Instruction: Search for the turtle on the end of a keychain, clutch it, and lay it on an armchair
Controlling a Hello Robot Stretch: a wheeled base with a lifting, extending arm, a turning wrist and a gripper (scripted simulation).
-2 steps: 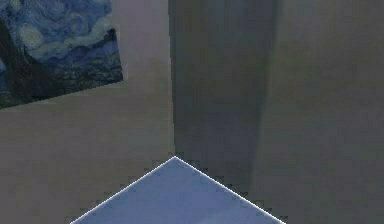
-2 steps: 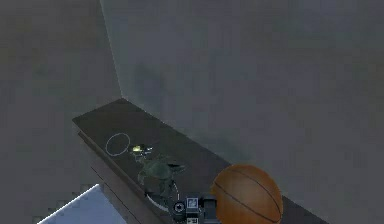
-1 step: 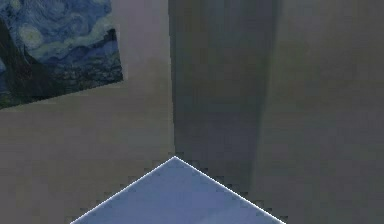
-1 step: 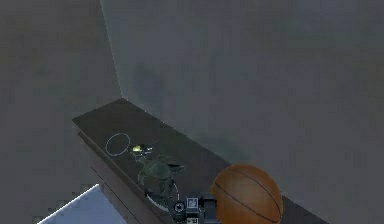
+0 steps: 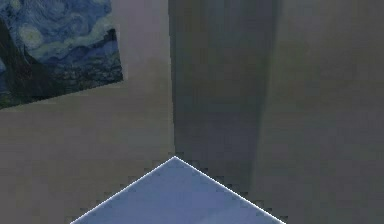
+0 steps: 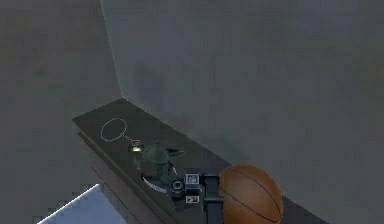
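In the arm side view a long dark surface (image 6: pixel 205 160) runs along the grey wall from far left to near right; on it lies the keychain, its thin pale ring (image 6: pixel 115 130) flat at the far left end, a short yellowish link leading right and nearer to a small green-dark lump that reads as the turtle (image 6: pixel 155 156); a large orange basketball (image 6: pixel 250 192) sits on the same surface, near and to the right. The arm (image 6: pixel 215 208) rises from the bottom edge between turtle and ball, and the jaws sit at the turtle's near side, with the turtle on the surface at or behind them; whether they hold it, and how they stand, I cannot tell. The forward view looks into a room corner, a swirling blue night-sky painting (image 5: pixel 55 50) on the left wall and a pale blue corner of furniture (image 5: pixel 175 195) at the bottom.

The step in hand looks like the grasp itself. I judge the turtle light and small, probably hard and rounded, so apt to slip or skate along the smooth top; the ring and link are loose and will dangle once lifted. The turtle's body seems the better place to take hold, across its width; the ring lies too flat to catch. The ball is close on the right and could roll if the arm nudges it.
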